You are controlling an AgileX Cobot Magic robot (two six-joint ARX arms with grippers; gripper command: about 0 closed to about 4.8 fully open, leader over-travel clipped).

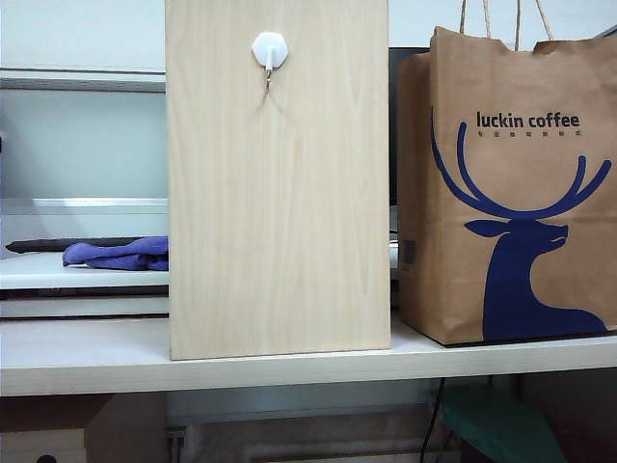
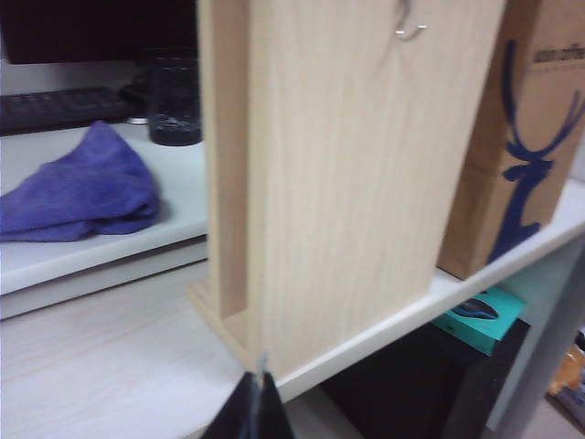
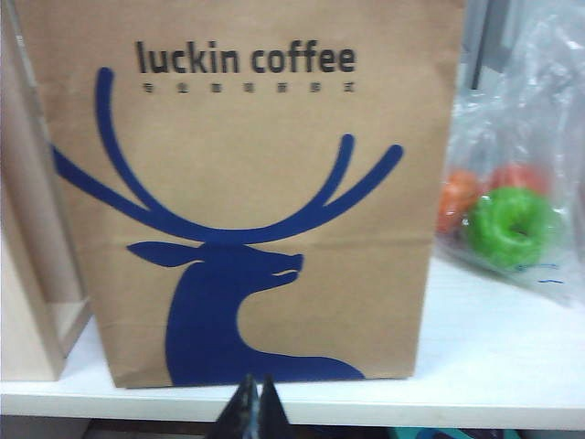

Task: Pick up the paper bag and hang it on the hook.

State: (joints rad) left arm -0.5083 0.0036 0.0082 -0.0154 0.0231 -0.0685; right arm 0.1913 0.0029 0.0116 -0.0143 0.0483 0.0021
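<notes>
Only both closed grippers' tips show: left gripper (image 2: pixel 259 402), right gripper (image 3: pixel 257 407).

Paper bag (image 1: pixel 511 193): brown kraft paper, matt, faintly creased, dark-blue print; twisted cord handles. Hook (image 1: pixel 270 50): white glossy plastic, thin shiny metal prong. Board (image 1: pixel 280 193): pale wood-grain, smooth satin. Table (image 1: pixel 87 357): light wood-grain laminate, smooth. Cloth (image 2: pixel 78 192): purple, soft, fuzzy. Plastic bag (image 3: pixel 521 174): clear, crinkled, glossy. Left gripper (image 2: pixel 251 412), right gripper (image 3: pixel 251 409): dark, matt.
</notes>
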